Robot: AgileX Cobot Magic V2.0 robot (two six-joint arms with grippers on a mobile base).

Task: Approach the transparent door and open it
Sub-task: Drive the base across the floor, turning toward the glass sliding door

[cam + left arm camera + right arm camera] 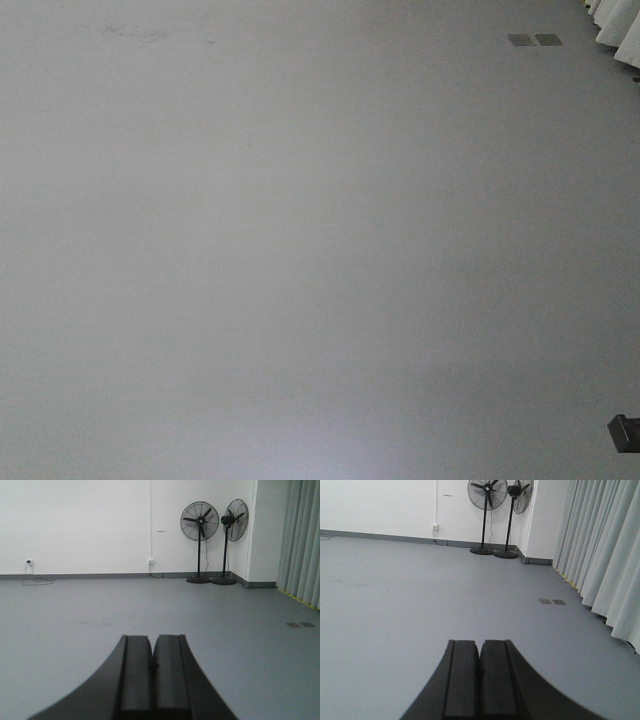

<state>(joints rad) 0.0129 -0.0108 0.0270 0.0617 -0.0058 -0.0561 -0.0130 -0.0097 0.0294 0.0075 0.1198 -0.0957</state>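
Note:
The transparent door is out of view in every frame. My left gripper [152,638] is shut, its two dark pads pressed together with nothing between them, held level over bare grey floor. My right gripper [480,642] is likewise shut and holds nothing, pointing across the floor toward the far corner. The front view shows mostly grey floor [300,250], with neither gripper in it.
Two black pedestal fans [199,522] [488,491] stand in the far corner against the white wall [90,525]. Grey curtains [605,555] line the right side. Two floor plates [534,40] lie near the curtains. A wall socket with a cable [29,562] is at far left.

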